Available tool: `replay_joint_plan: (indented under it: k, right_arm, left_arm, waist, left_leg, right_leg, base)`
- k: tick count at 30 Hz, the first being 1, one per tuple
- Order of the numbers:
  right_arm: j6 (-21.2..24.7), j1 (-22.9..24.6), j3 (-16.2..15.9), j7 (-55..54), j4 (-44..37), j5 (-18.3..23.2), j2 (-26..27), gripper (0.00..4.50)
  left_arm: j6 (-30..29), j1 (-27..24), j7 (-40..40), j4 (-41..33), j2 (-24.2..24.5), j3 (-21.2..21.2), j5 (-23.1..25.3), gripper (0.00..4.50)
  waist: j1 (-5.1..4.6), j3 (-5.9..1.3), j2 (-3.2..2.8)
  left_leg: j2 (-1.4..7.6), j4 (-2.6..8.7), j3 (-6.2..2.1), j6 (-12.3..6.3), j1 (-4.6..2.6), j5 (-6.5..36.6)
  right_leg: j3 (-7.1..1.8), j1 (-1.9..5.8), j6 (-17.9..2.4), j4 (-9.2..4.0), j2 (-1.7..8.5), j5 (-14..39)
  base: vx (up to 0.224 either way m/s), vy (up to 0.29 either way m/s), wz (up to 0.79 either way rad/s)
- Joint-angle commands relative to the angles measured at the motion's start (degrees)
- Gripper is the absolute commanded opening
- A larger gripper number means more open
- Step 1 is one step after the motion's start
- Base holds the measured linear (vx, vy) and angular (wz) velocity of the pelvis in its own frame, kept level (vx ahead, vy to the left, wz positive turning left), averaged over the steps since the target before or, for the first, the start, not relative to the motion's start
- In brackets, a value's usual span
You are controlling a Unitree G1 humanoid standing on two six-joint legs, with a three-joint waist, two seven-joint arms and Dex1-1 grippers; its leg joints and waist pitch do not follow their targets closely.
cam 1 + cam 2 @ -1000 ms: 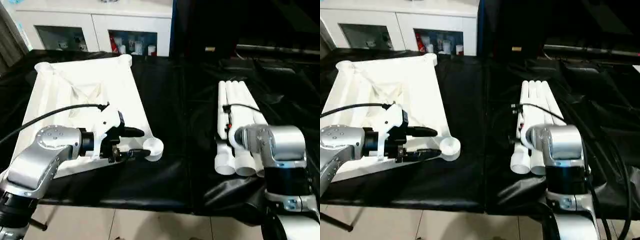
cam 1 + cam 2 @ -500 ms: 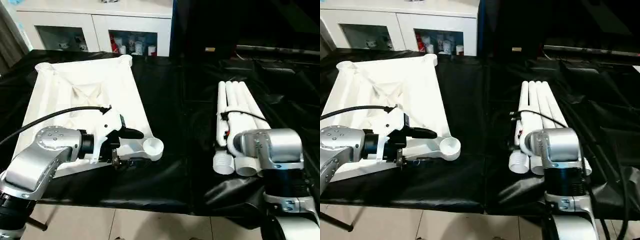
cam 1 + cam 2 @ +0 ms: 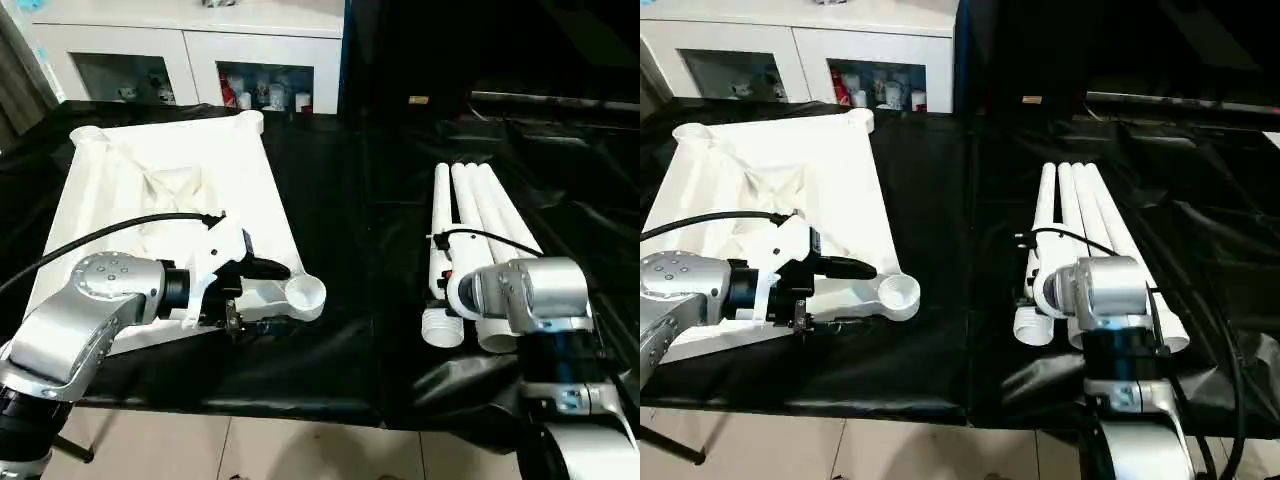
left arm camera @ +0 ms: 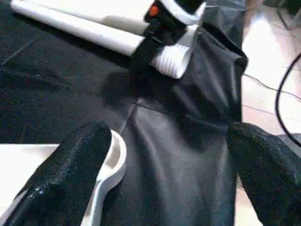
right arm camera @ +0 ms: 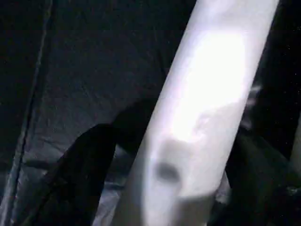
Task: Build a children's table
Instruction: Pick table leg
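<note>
The white tabletop (image 3: 170, 180) lies ribbed side up on the left of the black cloth. A round socket (image 3: 303, 293) marks its near right corner. My left gripper (image 3: 268, 296) is open at that corner. One finger is above the tabletop and the other is out in front of its near edge, just short of the socket (image 4: 115, 155). Several white legs (image 3: 485, 215) lie side by side on the right. My right gripper (image 5: 169, 155) is at the near end of the leftmost leg (image 3: 441, 220), which runs straight through it.
A white cabinet with glass doors (image 3: 190, 60) stands behind the table. The black cloth (image 3: 350, 200) covers the whole work surface, and tiled floor (image 3: 300, 450) shows past its near edge. A black cable (image 3: 100, 235) arcs over my left forearm.
My left gripper's fingers have spread wider around the tabletop's corner edge. My right arm has come down onto the near end of the leftmost leg.
</note>
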State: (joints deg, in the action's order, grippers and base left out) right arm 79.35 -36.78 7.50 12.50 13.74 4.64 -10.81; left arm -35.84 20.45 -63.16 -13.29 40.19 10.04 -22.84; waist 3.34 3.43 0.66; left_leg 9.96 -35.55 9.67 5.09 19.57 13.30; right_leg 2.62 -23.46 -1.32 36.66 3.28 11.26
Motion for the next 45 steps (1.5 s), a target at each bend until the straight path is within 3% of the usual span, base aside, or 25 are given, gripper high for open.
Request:
replay_joint_plan:
  k: [1, 11, 16, 21, 23, 25, 28, 29, 34, 35, 37, 38, 39, 40, 41, 42, 45]
  right_arm:
    - [-1.29, -1.18, 1.38, -0.68, 1.55, 0.79, 0.32, 3.35]
    - [-2.02, -2.05, 3.92, -1.62, 3.4, 1.52, 1.38, 2.49]
    - [-1.78, -1.93, 3.4, -1.69, 3.6, 1.56, 1.46, 2.13]
    - [-2.72, -2.12, 4.4, -1.56, 4.07, 2.1, 1.78, 1.96]
    - [-7.86, -1.98, 7.52, 0.38, 2.38, 5.14, 3.29, 1.94]
    - [-8.25, -1.98, 8.12, 0.86, 2.05, 5.82, 3.53, 1.93]
    - [-13.23, -1.01, 9.51, 3.89, 0.28, 8.62, 4.34, 1.93]
    - [-15.32, -0.64, 12.57, 8.75, -1.27, 13.56, 4.85, 1.93]
    - [-15.77, 0.79, 13.28, 17.28, -3.37, 18.88, 3.36, 1.91]
    - [-16.28, 2.15, 13.45, 23.45, -5.84, 22.98, 2.62, 1.91]
    - [-15.47, 3.61, 13.68, 29.42, -9.19, 27.89, 1.68, 1.91]
    - [-15.35, 3.84, 13.68, 30.22, -9.71, 28.59, 1.52, 1.91]
    - [-14.29, 5.02, 13.33, 34.41, -11.87, 32.04, 0.24, 1.91]
    - [-14.01, 5.39, 13.19, 35.7, -12.62, 33.12, -0.08, 1.91]
    - [-13.99, 5.64, 13.06, 36.46, -13.04, 33.82, -0.28, 1.91]
    - [-13.62, 5.98, 12.93, 37.24, -13.85, 34.72, -0.46, 1.91]
    - [-12.69, 6.62, 12.89, 38.64, -15.5, 36.95, -0.61, 1.91]
  left_arm:
    - [-0.27, 0.2, -0.1, -0.86, 0.71, 0.43, -0.1, 4.5]
    - [-0.33, 0.02, 0.65, -0.43, 0.8, -0.41, 0.14, 4.5]
    - [-0.43, 0.35, 0.69, 0.0, 0.76, -0.22, 0.41, 4.5]
    - [-0.35, 1.11, 1.64, 0.63, -0.13, 0.03, 0.73, 4.5]
    - [-0.08, 3.5, 6.61, 3.48, -3.46, -1.59, 1.69, 4.5]
    - [-0.12, 4.11, 8.09, 4.28, -4.29, -2.0, 2.06, 4.5]
    - [-1.31, 6.37, 11.66, 6.98, -7.11, -3.74, 1.57, 4.5]
    - [-4.04, 8.99, 15.1, 8.82, -11.52, -7.29, -2.45, 4.5]
    - [-8.33, 12.86, 19.75, 11.13, -17.96, -13.02, -9.77, 4.5]
    - [-11.56, 15.31, 23.25, 13.09, -21.47, -16.58, -13.97, 4.5]
    - [-14.39, 17.86, 26.94, 15.64, -24.39, -19.37, -16.42, 4.5]
    - [-14.8, 18.23, 27.49, 16.02, -24.82, -19.75, -16.7, 4.5]
    - [-17.37, 20.2, 29.81, 17.3, -27.45, -22.02, -18.78, 4.5]
    - [-18.38, 20.68, 29.72, 17.16, -28.24, -22.42, -20.14, 4.5]
    - [-19.08, 20.94, 29.78, 16.98, -28.67, -22.63, -21.18, 4.5]
    - [-19.65, 20.98, 30.05, 16.56, -29.11, -22.59, -21.94, 4.5]
    - [-22.02, 20.92, 31.11, 15.57, -30.1, -22.32, -23.05, 4.5]
  waist:
    - [0.25, -3.62, 0.1]
    - [0.22, -3.64, 0.16]
    - [0.21, -3.63, 0.05]
    - [0.19, -3.59, 0.19]
    - [0.19, -3.62, 0.2]
    - [0.31, -3.75, 0.19]
    - [0.38, -3.87, 0.37]
    - [0.37, -3.99, 0.31]
    - [0.77, -4.14, 0.54]
    - [1.22, -4.22, 0.62]
    - [1.78, -4.34, 0.9]
    - [1.95, -4.31, 0.97]
    - [1.86, -4.35, 1.08]
    - [2.35, -4.26, 1.04]
    - [2.41, -4.18, 1.22]
    - [2.44, -4.16, 1.49]
    - [2.44, -3.99, 1.35]
  left_leg:
    - [1.96, 4.5, -0.44, 2.02, 0.42, 0.12]
    - [1.94, 4.51, -0.42, 2.08, 0.34, 0.26]
    - [1.96, 4.52, -0.42, 2.13, 0.3, 0.31]
    - [1.98, 4.58, -0.4, 2.25, 0.29, 0.78]
    - [2.0, 4.49, -0.34, 2.3, 0.29, 1.53]
    - [2.03, 4.45, -0.43, 1.98, 0.34, 1.14]
    - [2.0, 4.33, -0.42, 1.4, 0.38, 0.16]
    - [1.96, 4.15, -0.3, 1.0, 0.45, 0.0]
    - [1.93, 3.9, -0.3, -1.21, 0.64, -2.07]
    - [1.91, 3.59, -0.15, -2.32, 0.67, -1.61]
    - [1.95, 3.52, -0.27, -3.47, 0.86, -1.89]
    - [2.07, 3.57, -0.44, -3.92, 0.91, -2.28]
    - [1.98, 3.56, -0.47, -4.38, 1.07, -2.98]
    - [2.07, 3.35, -0.32, -4.92, 0.65, -2.67]
    - [2.06, 3.52, -0.42, -5.07, 1.02, -3.04]
    - [2.05, 3.53, -0.44, -5.1, 1.06, -3.18]
    - [2.08, 3.64, -0.5, -4.61, 0.98, -2.46]
  right_leg:
    - [-3.15, 3.66, -10.38, -3.79, 4.05, 7.07]
    - [-3.13, 3.61, -10.11, -3.79, 3.96, 7.0]
    - [-3.11, 3.59, -10.17, -3.79, 3.96, 7.25]
    - [-3.12, 3.56, -10.03, -3.89, 3.97, 7.86]
    - [-3.19, 3.55, -9.95, -3.99, 4.05, 8.37]
    - [-3.19, 3.78, -10.12, -3.91, 4.11, 7.45]
    - [-3.12, 3.85, -10.55, -3.74, 4.12, 5.74]
    - [-3.12, 3.98, -11.49, -3.51, 4.12, 4.23]
    - [-2.96, 4.23, -14.0, -3.26, 4.13, 0.14]
    - [-2.98, 4.4, -14.99, -3.41, 4.17, -0.7]
    - [-2.89, 4.54, -15.42, -3.24, 4.19, -1.56]
    - [-2.85, 4.5, -15.26, -3.35, 4.29, -1.63]
    - [-2.76, 4.62, -14.9, -3.29, 4.24, -1.43]
    - [-2.82, 4.24, -15.0, -3.61, 4.33, -0.83]
    - [-2.72, 4.42, -14.82, -3.61, 4.36, 0.24]
    - [-2.68, 4.37, -14.48, -3.69, 4.37, 0.99]
    - [-2.56, 4.11, -13.12, -4.15, 4.34, 5.3]
  base:
    - [0.0, 0.0, 0.0]
    - [0.0, 0.0, 0.0]
    - [0.0, 0.0, 0.0]
    - [0.0, 0.0, 0.0]
    - [0.0, 0.0, 0.0]
    - [0.0, 0.0, 0.0]
    - [0.0, 0.0, 0.0]
    - [0.0, 0.0, 0.0]
    - [0.0, 0.0, 0.0]
    - [0.0, 0.0, 0.0]
    - [0.0, 0.0, 0.0]
    - [0.0, 0.0, 0.0]
    - [0.0, 0.0, 0.0]
    - [0.0, 0.0, 0.0]
    - [0.0, 0.0, 0.0]
    - [0.0, 0.0, 0.0]
    - [0.0, 0.0, 0.0]
